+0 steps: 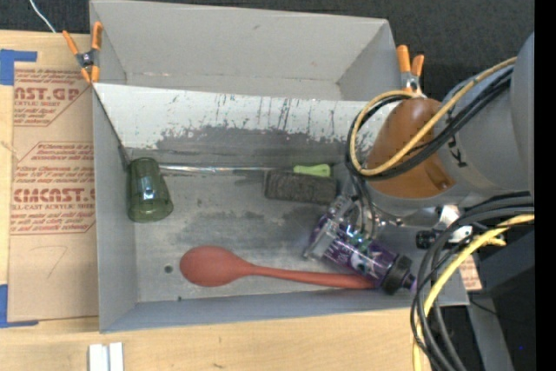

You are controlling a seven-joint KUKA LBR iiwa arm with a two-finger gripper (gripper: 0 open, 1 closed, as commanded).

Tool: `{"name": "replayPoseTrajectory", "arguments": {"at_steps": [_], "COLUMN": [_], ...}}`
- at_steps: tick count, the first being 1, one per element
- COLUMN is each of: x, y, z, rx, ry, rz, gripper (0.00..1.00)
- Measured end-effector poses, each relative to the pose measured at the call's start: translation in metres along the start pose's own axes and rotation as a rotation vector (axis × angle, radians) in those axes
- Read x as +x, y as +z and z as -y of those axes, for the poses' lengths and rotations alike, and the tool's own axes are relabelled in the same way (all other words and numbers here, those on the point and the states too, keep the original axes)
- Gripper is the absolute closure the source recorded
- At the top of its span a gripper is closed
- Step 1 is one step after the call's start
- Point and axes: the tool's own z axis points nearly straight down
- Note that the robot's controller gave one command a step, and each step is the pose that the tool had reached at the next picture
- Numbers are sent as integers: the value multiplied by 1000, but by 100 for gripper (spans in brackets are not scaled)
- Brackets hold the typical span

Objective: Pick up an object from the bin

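Note:
A purple bottle (365,257) with a black cap lies on its side in the bin's lower right corner. My gripper (350,218) hangs right over the bottle's left end, under the orange wrist cover, and partly hides it. A red spoon (219,267) lies along the front wall, its handle running right until it meets the bottle. A dark scrubbing brush (289,186) with a green handle rests just left of the gripper, near the bin's middle.
A translucent green cup (147,190) lies on its side against the left wall. Bare floor stretches between the cup, the brush and the spoon. The arm and its cables crowd the bin's right side.

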Motion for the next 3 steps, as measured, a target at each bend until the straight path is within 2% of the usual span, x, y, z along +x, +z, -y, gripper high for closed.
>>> {"name": "replayPoseTrajectory", "arguments": {"at_steps": [1, 3], "x": [6, 7], "y": [-1, 0], "z": [-3, -4], "rx": [16, 15], "ry": [-19, -37], "rz": [8, 5], "gripper": [100, 100]}}
